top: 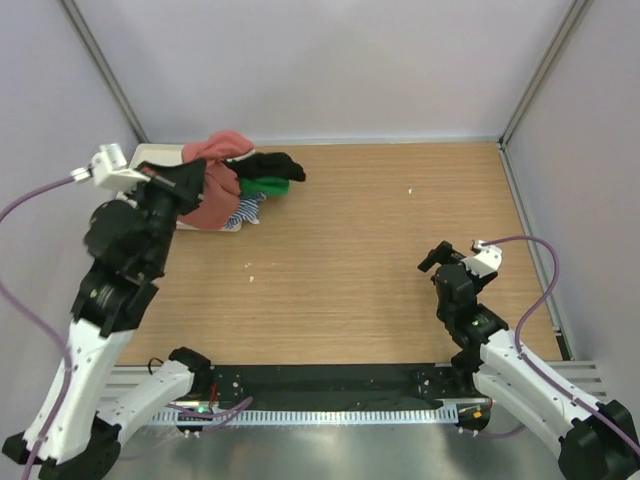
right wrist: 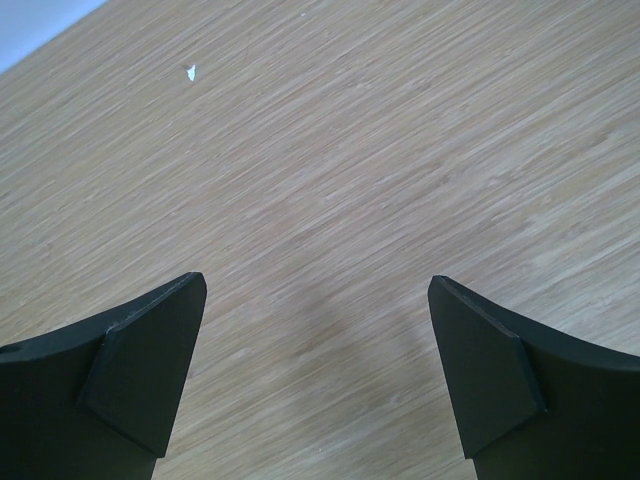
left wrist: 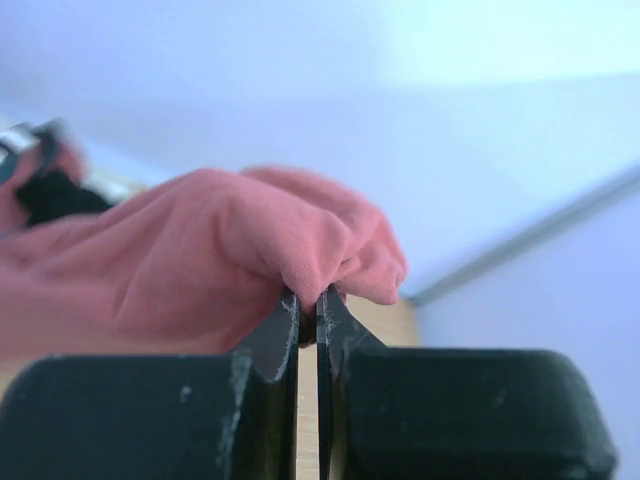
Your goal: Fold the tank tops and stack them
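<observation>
The left gripper (left wrist: 308,300) pinches a fold of the soft brick-red cloth tank top (left wrist: 200,250), bunched just above its tips, high above the clothing pile (top: 262,180) at the wooden table's (top: 380,260) far-left corner. The right gripper (right wrist: 318,300) gapes wide, well apart.

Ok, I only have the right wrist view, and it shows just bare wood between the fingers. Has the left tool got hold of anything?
Observer: Yes. The left tool is shut on a fold of the brick-red tank top.
Operator: Where are the other tops?
Observer: Heaped at the far left corner of the table: a black top, a green top and a striped top lie beside the red one.
Operator: And how does my side sit relative to that?
Observer: The right tool hangs open over the right side, well apart from the heap.
</observation>
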